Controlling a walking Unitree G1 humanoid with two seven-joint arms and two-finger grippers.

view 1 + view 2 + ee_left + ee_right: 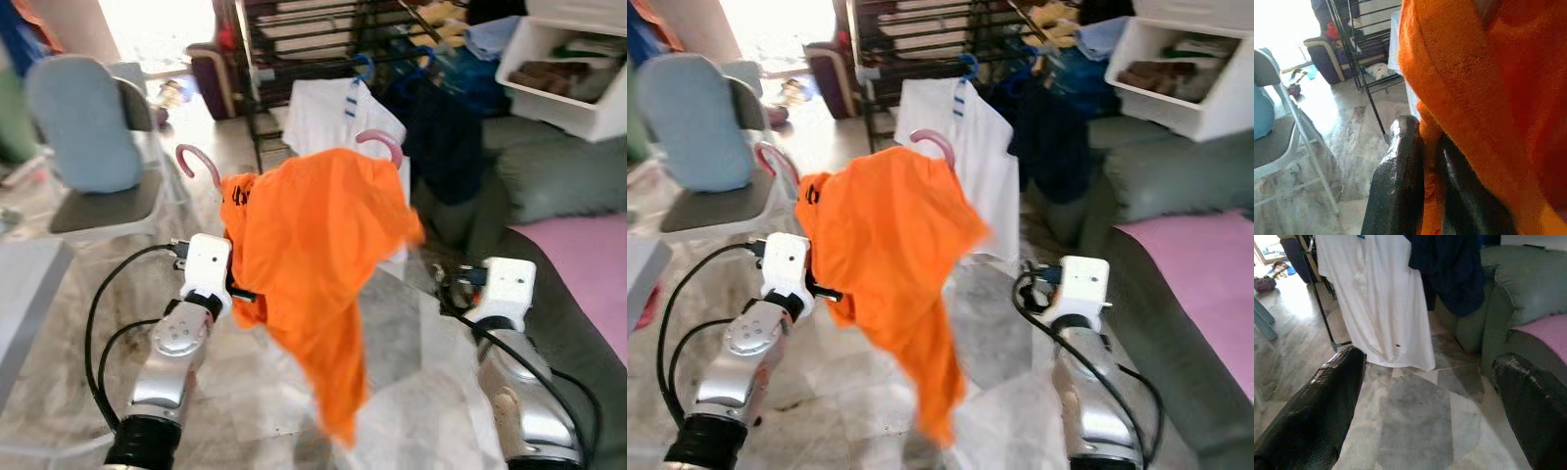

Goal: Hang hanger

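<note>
An orange shirt [313, 245] hangs in front of me, and a pink hanger hook [380, 143] sticks up at its top. A second pink hook [196, 162] shows just left of the shirt. My left gripper [1425, 147] is shut on the shirt's left edge, with orange cloth pinched between its black fingers [1400, 186]. My right gripper [1430, 367] is held out to the right of the shirt, open and holding nothing. Behind the shirt stands a black drying rack [294, 39]. A white shirt [333, 113] on a blue hanger and a dark blue garment [441, 137] hang from it.
A folding chair with a light blue back [78, 127] stands at the left. A grey-green sofa [558, 176] with a pink cover [578, 264] fills the right side. A white bin [568, 69] sits above the sofa. Marbled floor [411, 343] lies below.
</note>
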